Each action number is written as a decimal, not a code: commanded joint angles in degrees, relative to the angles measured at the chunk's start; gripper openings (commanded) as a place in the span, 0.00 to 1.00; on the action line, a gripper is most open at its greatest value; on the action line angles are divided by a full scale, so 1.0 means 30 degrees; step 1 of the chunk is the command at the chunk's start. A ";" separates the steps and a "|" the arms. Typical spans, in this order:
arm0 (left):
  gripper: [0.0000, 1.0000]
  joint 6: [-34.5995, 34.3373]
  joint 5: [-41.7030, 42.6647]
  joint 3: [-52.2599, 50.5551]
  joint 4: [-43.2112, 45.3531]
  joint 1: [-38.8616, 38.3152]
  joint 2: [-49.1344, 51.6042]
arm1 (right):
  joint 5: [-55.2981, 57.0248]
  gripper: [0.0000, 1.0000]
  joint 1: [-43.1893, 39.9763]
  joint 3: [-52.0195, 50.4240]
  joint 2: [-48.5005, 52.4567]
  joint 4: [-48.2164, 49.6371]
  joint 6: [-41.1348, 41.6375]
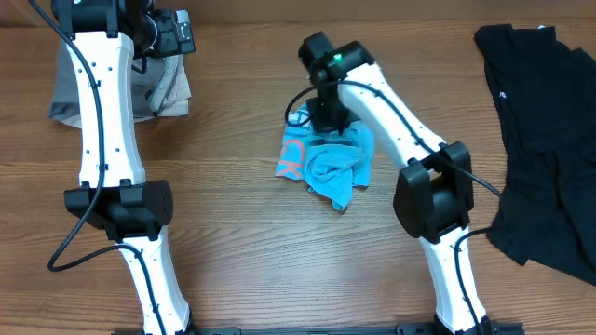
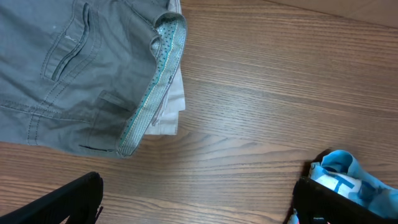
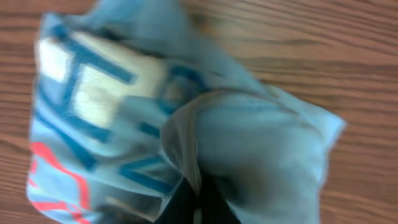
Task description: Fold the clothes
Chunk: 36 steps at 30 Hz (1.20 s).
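While the left fingers (image 1: 168, 39) hang spread wide and empty over the grey pieces (image 1: 166, 91) at 10 o'clock on the bench (image 1: 233, 233), the right fingers (image 3: 196, 208) look pinched on the crumpled blue T-shirt (image 1: 333, 167) at bench centre. Its bulk lies toward 6 o'clock from that grip, and the right arm is nearer.

The table (image 1: 242, 233) is brown wood with a straight, clear grain and a smooth satin face. The light blue T-shirt (image 1: 340, 167) is thin, soft, matt cloth, rumpled, with its red and white lettering printed flat. The grey trousers (image 2: 56, 68) are sturdier woven cloth with stitched seams, and the waistband lining is fine teal fabric, striped and dotted. The black garment (image 1: 545, 130) is limp matt cloth. The arm shells (image 1: 102, 102) are smooth white plastic with a slight sheen
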 commanded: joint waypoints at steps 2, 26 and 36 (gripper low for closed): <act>1.00 0.0437 -0.0248 -0.0073 0.0066 0.0095 -0.0102 | 0.0044 0.04 -0.1581 0.2098 -0.0401 -0.0692 0.0546; 1.00 0.1858 -0.0248 -0.0073 0.0641 0.0189 -0.0102 | -0.5603 0.68 -0.1727 0.3009 -0.1355 -0.4940 -0.3388; 1.00 0.3381 -0.0102 -0.0073 0.0459 0.0226 -0.0102 | -0.2543 0.68 -0.0874 0.2113 -0.1326 -0.5544 0.5493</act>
